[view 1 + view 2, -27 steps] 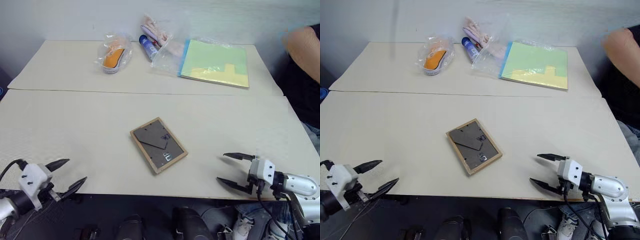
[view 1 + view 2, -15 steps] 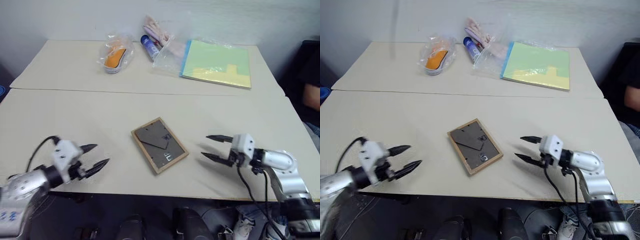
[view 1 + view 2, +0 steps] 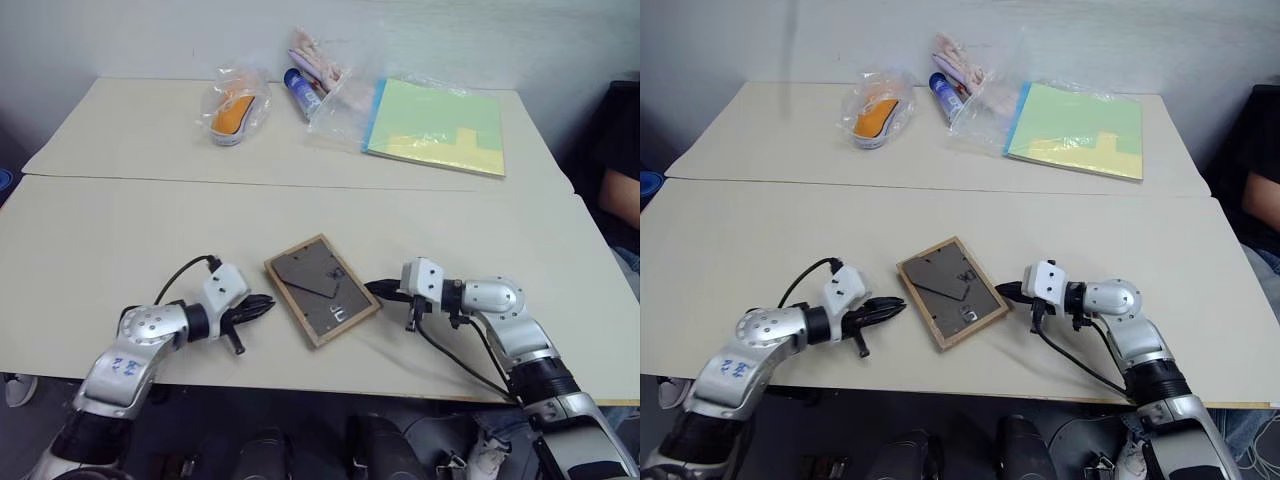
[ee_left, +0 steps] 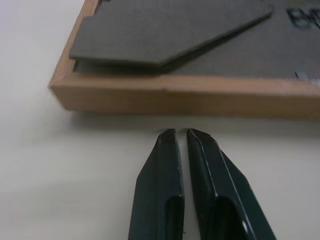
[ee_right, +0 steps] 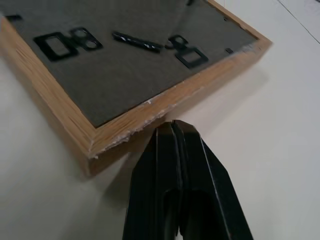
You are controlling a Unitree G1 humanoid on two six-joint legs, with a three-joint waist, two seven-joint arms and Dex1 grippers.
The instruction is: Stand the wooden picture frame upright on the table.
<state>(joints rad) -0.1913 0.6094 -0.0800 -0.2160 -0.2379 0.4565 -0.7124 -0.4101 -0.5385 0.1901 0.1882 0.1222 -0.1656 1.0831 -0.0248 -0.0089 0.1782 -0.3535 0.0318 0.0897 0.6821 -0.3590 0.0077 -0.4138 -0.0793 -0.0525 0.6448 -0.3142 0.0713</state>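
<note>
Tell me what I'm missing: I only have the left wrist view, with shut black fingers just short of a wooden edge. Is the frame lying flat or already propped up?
Observer: The wooden picture frame lies flat, back side up, on the table.
Operator: Where is the other arm?
Observer: The right end effector is shut, its tips at the frame's opposite edge, so the two face each other across it.
Operator: Anything else near the frame?
Observer: No. A green-yellow paper pad and plastic bags lie along the table's far side, well away.
</note>
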